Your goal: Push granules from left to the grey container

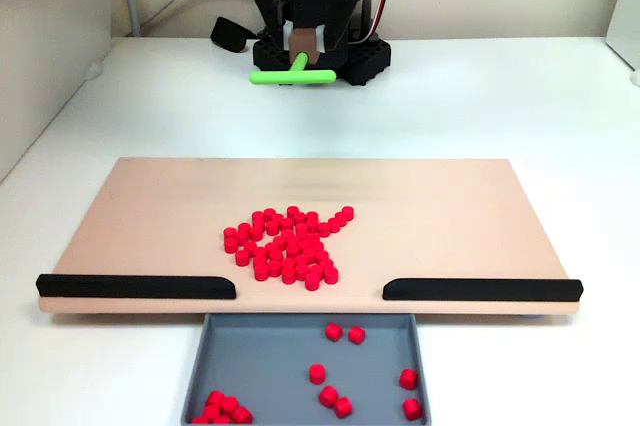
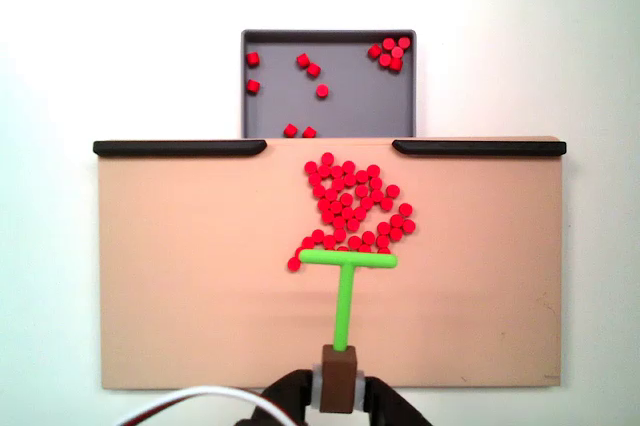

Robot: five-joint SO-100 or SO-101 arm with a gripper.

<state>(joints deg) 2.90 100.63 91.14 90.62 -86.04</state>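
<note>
In a fixed view from above, the gripper (image 2: 338, 398) is sitting at the 6 o'clock edge, clenched on the brown block (image 2: 339, 379) at the foot of the green T-shaped pusher (image 2: 346, 286). The pusher's crossbar is hovering above the near side of the granules (image 2: 350, 206), which are clustering at mid-board on the tan board (image 2: 180, 276), slightly toward 12 o'clock. Two black strips (image 2: 180, 147) are flanking a gap at the board's far edge. Beyond the gap, at 12 o'clock, the grey container (image 2: 345, 106) is holding a scatter of granules, densest in its 1 o'clock corner.
</note>
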